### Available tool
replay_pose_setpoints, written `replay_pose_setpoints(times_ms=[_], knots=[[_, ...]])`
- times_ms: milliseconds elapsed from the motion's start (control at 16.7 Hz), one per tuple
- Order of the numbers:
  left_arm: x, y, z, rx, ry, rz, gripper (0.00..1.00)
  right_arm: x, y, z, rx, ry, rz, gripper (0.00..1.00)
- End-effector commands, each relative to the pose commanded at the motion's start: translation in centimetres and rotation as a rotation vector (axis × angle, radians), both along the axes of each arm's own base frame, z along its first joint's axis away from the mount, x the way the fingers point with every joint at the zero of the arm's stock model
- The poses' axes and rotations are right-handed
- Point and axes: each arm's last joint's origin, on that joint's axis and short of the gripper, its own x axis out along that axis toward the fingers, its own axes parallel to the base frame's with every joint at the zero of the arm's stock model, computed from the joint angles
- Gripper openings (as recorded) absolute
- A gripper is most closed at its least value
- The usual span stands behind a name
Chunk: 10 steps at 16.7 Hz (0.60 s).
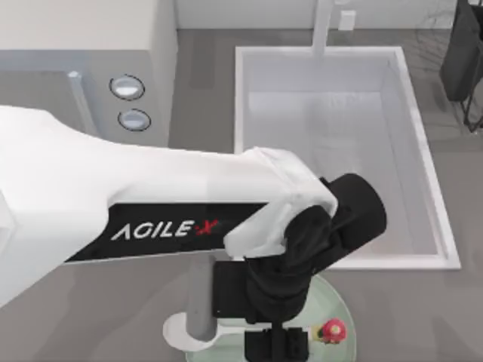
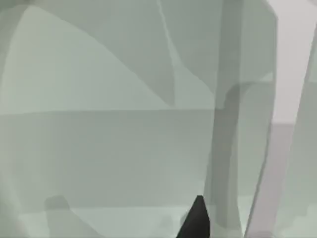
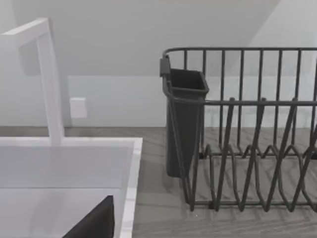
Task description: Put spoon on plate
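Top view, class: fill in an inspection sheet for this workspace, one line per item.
Surface: grey counter with a white sink set in.
Job's things: spoon lies across the plate, bowl off the rim; plate at the near edge, mostly under the arm.
Clutter: nothing seen.
Grippers: left gripper low over the plate; right gripper out of the top view.
Cables: nothing seen.
Surroundings: microwave, faucet, dark dish rack.
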Motion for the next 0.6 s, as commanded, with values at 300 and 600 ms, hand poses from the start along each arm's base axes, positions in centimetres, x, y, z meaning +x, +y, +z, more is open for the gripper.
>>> replay_pose_setpoints(times_ms=[300,600], knots=[[-0.02,0.16,-0.56,0.016,0.010,0.002,0.00,0.00,0.00,0.00,0.000,0.000,0.000,1.00],[-0.02,0.16,-0.56,0.016,0.010,0.002,0.30,0.00,0.00,0.00,0.000,0.000,0.000,1.00]])
